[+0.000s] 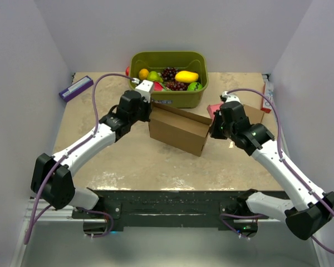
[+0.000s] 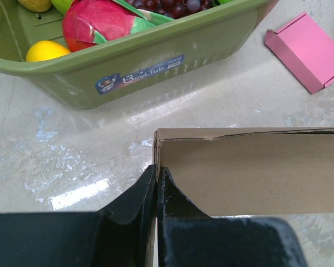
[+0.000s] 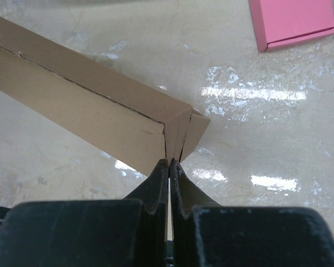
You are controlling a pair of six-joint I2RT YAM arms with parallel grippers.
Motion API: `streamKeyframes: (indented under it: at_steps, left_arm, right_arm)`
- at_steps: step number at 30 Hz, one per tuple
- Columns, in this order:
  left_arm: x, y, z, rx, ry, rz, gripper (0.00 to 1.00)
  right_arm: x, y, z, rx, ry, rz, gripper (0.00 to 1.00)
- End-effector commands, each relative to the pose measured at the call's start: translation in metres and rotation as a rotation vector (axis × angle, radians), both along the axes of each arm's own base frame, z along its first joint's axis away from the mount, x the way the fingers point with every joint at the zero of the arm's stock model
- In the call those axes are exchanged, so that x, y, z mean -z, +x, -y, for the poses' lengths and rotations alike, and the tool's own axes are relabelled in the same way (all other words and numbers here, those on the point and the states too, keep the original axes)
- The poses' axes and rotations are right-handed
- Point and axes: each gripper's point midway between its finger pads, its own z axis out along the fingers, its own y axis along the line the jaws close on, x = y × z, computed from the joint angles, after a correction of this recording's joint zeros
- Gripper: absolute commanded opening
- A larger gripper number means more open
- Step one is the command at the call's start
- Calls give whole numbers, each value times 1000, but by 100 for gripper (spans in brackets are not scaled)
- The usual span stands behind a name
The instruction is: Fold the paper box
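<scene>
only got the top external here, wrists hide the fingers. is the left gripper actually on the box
observer: yes. In the left wrist view the left gripper is shut on the end wall of the paper box, right at its corner.
operator: and the right one
observer: the right gripper is shut on the folded cardboard corner at the other end.
operator: whats the red bit behind the right wrist
observer: a pink flat piece with a folded edge, lying on the table, apart from the paper box.

Beige table (image 1: 133, 161) bears the paper box (image 1: 175, 133), a fruit tub (image 2: 156, 55) (green) beyond the left gripper (image 2: 157, 172), and a pink box (image 3: 292, 22) beyond the right gripper (image 3: 170, 164).
</scene>
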Motion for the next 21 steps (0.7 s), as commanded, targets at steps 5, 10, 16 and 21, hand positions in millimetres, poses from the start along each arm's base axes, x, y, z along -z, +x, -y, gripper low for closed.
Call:
streamKeyframes:
  at_steps: [5, 10, 16, 21]
  left_arm:
    - [28, -8, -7, -10, 104, -65, 0]
    - [29, -7, -9, -25, 137, -50, 0]
    - [31, -9, -8, -33, 186, -30, 0]
    - [33, -11, -8, -43, 223, -19, 0]
  right_arm:
    - [-39, 11, -11, 10, 110, 97, 0]
    - [-50, 16, -12, 20, 140, 119, 0]
    - [-49, 19, -18, 17, 187, 119, 0]
    - [-47, 21, -19, 31, 217, 123, 0]
